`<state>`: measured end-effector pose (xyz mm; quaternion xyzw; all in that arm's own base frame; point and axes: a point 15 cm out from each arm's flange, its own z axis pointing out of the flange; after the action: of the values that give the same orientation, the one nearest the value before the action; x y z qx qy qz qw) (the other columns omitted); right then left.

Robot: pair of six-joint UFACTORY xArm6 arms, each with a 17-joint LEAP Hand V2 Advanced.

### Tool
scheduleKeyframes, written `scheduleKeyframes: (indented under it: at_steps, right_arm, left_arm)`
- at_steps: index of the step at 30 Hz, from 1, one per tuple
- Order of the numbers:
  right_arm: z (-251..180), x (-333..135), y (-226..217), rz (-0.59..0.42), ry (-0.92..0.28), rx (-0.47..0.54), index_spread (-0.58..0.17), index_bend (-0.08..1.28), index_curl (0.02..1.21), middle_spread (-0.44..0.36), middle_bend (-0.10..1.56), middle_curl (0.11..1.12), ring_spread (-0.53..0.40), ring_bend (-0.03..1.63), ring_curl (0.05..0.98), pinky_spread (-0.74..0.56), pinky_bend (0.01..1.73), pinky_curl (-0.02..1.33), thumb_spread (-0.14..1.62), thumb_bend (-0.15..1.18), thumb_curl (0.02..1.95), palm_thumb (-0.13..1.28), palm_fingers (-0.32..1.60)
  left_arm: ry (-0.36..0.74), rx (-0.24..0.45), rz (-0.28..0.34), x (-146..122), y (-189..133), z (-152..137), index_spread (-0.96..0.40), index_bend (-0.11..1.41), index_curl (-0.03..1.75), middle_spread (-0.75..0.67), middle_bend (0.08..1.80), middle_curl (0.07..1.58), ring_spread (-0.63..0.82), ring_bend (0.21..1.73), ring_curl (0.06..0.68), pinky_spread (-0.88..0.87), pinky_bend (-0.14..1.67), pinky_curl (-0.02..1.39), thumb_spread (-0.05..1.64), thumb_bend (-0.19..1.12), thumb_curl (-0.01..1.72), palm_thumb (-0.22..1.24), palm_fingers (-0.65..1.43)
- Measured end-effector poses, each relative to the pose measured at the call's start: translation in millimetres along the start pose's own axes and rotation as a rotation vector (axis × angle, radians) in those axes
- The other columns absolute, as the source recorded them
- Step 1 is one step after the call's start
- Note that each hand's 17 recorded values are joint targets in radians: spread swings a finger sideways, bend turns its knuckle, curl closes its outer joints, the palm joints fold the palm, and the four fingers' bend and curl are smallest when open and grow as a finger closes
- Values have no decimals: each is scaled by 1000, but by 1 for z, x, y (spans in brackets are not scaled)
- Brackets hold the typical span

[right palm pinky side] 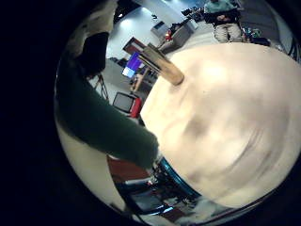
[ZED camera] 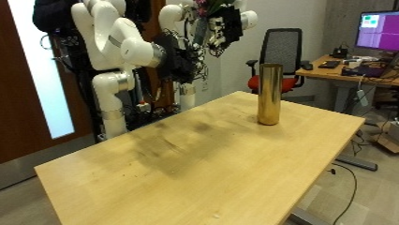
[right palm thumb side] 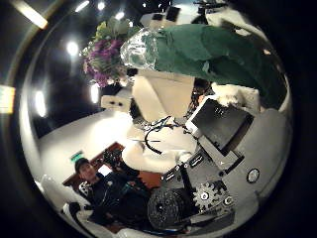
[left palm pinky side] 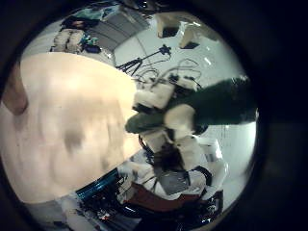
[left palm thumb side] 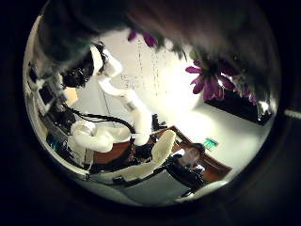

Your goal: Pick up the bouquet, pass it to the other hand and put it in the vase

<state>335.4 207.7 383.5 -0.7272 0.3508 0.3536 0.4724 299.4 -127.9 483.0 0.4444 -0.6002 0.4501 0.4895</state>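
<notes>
Pale wooden table (ZED camera: 187,159) fills the foreground of the outside view, and the only thing on it is a tall brass-coloured cylindrical metal vase (ZED camera: 268,94), upright near the far edge with nothing sticking out of its mouth. High above the table's far side, one hand (ZED camera: 181,19) and the other hand (ZED camera: 237,21) meet, well clear of the vase. Between them is the bouquet of purple flowers in a dark green wrap (right palm thumb side: 208,55), lying close across the right palm's camera, blooms (right palm thumb side: 104,50) pointing away. From the left palm, white fingers (left palm pinky side: 178,120) curl round the green stem, but I cannot tell whose they are, so neither hand's grip can be judged. This looks like the handover. Next, the receiving hand needs a firm hold before the other lets go, then the stems go over the vase.
</notes>
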Motion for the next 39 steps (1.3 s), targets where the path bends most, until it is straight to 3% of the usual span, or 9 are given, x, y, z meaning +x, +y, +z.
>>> scheduleKeyframes:
  at_steps: [6,8,15,20,22,23,26,31,39]
  right_arm:
    - [7,2,2,4,-2,-10,-233,1096,963,-110,1382,742,-180,1444,630,-266,1028,1071,84,-21,919,1168,1131]
    - [8,4,3,5,3,-14,-234,1101,964,-111,1384,743,-180,1442,631,-267,1027,1078,92,-22,919,1162,1133]
    - [3,19,-3,11,60,14,-237,1064,959,-116,1355,736,-186,1417,627,-281,1084,1071,423,-33,900,1047,1141]
    - [3,26,-4,29,70,20,-278,773,885,-149,1174,681,-222,1315,576,-369,1089,924,686,-50,750,862,1012]
    - [3,30,-3,45,65,20,-308,543,843,-169,1059,654,-254,1293,561,-444,1098,865,728,-41,701,837,793]
    - [4,32,-2,53,62,18,-296,348,788,-170,888,603,-256,1226,549,-478,1094,851,812,-34,667,827,318]
    - [6,38,1,78,40,10,-306,292,670,-119,673,503,-177,1065,476,-349,923,788,880,-37,614,789,13]
    - [1,42,1,105,11,25,-318,129,433,84,308,344,112,586,266,204,575,550,940,-35,516,715,-156]
    - [-19,48,-3,143,-24,86,-345,110,246,147,178,302,181,421,224,333,476,419,958,-29,455,694,-95]
  left_arm:
    - [38,11,-35,0,-4,2,137,172,327,-172,787,505,142,635,129,156,212,258,782,-22,346,357,593]
    - [40,18,-41,-1,-6,1,62,123,313,-285,863,556,-133,772,158,-104,388,285,816,-9,353,444,794]
    - [119,84,-25,9,-17,-4,-263,260,362,-495,872,783,-464,1297,435,-641,1029,528,863,6,389,784,1152]
    - [116,182,20,14,-28,-16,-473,540,554,-541,984,904,-434,1390,499,-618,1134,585,676,23,517,1037,1146]
    - [98,199,43,16,-29,-19,-527,594,627,-544,1024,937,-424,1414,517,-604,1136,596,549,4,574,1077,1103]
    - [91,205,52,18,-30,-20,-556,623,676,-548,1039,951,-422,1424,526,-598,1143,603,478,-10,607,1090,1087]
    - [60,217,82,22,-31,-25,-619,647,803,-549,1083,981,-417,1442,542,-580,1136,620,324,-14,682,1125,1056]
    - [16,247,123,28,-30,-34,-679,626,964,-543,1113,1001,-408,1454,557,-572,1129,641,211,-19,751,1135,1041]
    - [-91,345,236,65,-35,-68,-741,540,1174,-531,1128,1009,-405,1457,567,-567,1121,670,142,-19,825,1136,1036]
